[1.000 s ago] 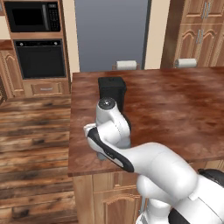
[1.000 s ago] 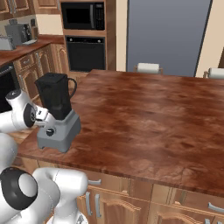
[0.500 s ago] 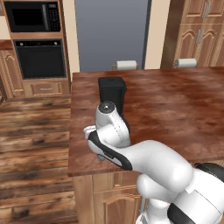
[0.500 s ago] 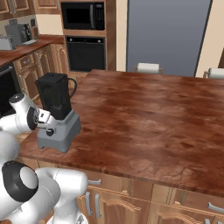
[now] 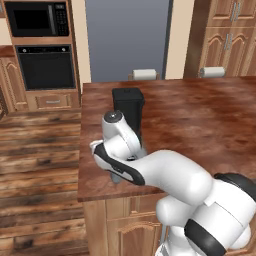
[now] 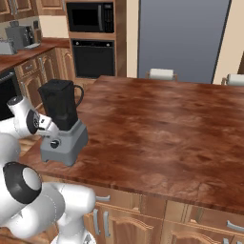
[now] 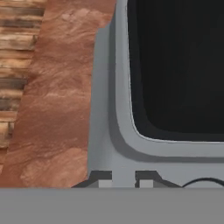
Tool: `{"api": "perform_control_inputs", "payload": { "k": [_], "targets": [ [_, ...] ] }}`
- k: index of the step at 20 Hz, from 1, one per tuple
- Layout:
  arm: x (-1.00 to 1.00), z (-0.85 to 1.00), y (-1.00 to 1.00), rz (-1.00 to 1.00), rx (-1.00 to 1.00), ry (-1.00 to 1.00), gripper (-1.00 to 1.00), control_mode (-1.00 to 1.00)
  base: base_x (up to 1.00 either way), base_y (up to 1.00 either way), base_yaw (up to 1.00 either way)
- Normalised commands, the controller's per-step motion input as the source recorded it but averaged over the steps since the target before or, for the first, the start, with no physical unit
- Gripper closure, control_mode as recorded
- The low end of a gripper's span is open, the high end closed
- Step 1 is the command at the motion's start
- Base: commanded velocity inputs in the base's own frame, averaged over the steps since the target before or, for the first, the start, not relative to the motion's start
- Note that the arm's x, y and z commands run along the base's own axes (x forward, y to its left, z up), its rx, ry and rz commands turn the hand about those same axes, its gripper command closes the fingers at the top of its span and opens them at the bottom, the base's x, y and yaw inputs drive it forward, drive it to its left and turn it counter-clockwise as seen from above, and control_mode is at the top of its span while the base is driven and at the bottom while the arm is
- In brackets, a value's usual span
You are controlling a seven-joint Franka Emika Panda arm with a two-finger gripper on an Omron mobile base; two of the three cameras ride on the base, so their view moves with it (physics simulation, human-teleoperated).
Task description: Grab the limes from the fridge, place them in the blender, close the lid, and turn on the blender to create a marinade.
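Where fingers [image 7: 123,183] hover — blender [image 7: 144,109] base just beneath.

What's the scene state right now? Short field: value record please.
setting: simulated kitchen, wooden island counter
blender: at the counter's corner nearest the arm, jar on its grey base
lid: closed on the jar
dial: black, on the base's front
gripper: low against the blender base, near the dial; jaw state unclear
fridge: closed
limes: none seen
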Motion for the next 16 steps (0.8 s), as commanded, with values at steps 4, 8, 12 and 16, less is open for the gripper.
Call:
{"api": "perform_control_inputs", "payload": {
  "k": [4,8,12,16],
  "targets": [
    [-0.01,-0.04,0.0,0.0,0.0,-0.01,1.0,-1.0,0.0,0.0,0.0],
    [0.03,-0.04,-0.01,0.0,0.0,0.0,1.0,-1.0,0.0,0.0,0.0],
    [0.0,-0.14,-0.25,0.0,0.0,0.0,1.0,-1.0,0.0,0.0,0.0],
    [0.0,0.0,-0.13,0.0,0.0,0.0,1.0,-1.0,0.0,0.0,0.0]
  ]
}}
